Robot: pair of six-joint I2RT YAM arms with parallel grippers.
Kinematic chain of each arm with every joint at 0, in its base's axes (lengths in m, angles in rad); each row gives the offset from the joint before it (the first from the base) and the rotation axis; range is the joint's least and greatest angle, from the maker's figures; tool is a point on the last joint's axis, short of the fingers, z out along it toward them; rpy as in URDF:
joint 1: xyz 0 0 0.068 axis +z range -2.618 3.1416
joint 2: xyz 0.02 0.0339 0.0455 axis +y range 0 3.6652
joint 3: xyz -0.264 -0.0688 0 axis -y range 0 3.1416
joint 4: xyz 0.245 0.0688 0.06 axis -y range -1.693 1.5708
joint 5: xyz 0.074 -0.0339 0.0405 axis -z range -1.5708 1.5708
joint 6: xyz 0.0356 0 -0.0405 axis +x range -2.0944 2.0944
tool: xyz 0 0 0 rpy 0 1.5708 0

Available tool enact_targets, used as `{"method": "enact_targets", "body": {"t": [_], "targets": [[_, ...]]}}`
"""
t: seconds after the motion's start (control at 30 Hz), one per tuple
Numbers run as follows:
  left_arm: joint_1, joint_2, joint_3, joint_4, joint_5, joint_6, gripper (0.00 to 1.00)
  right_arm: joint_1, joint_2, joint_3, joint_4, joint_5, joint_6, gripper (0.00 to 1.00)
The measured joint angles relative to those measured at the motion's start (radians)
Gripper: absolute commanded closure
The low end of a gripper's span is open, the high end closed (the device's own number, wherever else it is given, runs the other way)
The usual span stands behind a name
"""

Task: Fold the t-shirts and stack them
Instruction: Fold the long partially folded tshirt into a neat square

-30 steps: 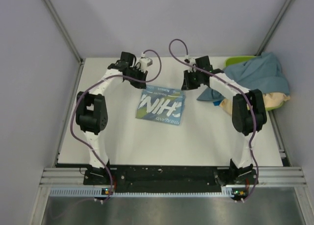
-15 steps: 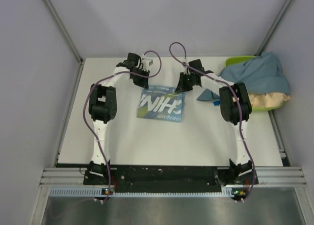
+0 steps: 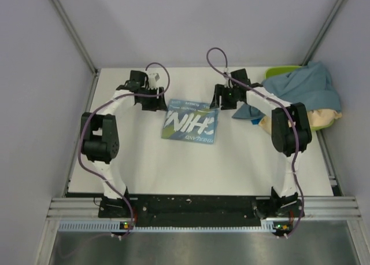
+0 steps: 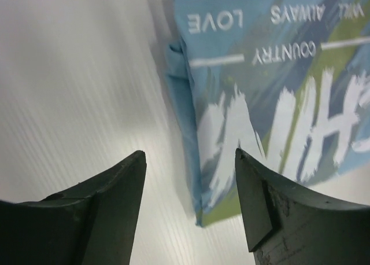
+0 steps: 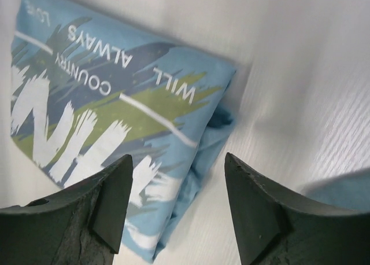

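Left side: since the earlier frame the left arm [image 3: 98, 140] has swung its elbow out toward the left edge of the table [image 3: 173, 166], and the left pincer [image 4: 189, 161] has slid left, off the shirt's left side.
Right side: the right arm [image 3: 292, 132] has pushed its elbow out toward the right edge, while the right pincer [image 5: 178, 161] has barely shifted.
Left pincer state: released, jaws spread with nothing between them; I see the shirt's left folded edge below the gap.
Right pincer state: released and empty, hanging over the shirt's far right corner, where an underlayer pokes out.
Folded shirt: the sky-blue t-shirt [image 3: 191, 121] lies as a flat rectangle, print up, mid-table toward the far edge, where it lay before.
Heap: the slate-blue t-shirt [image 3: 306, 85] is crumpled at the far right corner over the lime-green tray [image 3: 277, 72], with one flap on the table near the right pincer.
Underneath: the beige t-shirt [image 3: 326, 116] is bunched below it by the right edge.
Meaning: I judge the first fold finished and let go, so shifting the folded shirt left comes next.
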Motion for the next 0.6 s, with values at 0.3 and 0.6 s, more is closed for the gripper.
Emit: {"method": "enact_targets", "body": {"t": [0.3, 0.6], "targets": [[-0.044, -0.101, -0.231, 0.118, 0.085, -0.106, 0.35, 0.0, -0.123, -0.178, -0.003, -0.02, -0.006, 0.34], [-0.038, 0.053, -0.18, 0.159, 0.172, -0.179, 1.0, -0.006, -0.196, -0.25, -0.015, -0.015, -0.019, 0.33]]}}
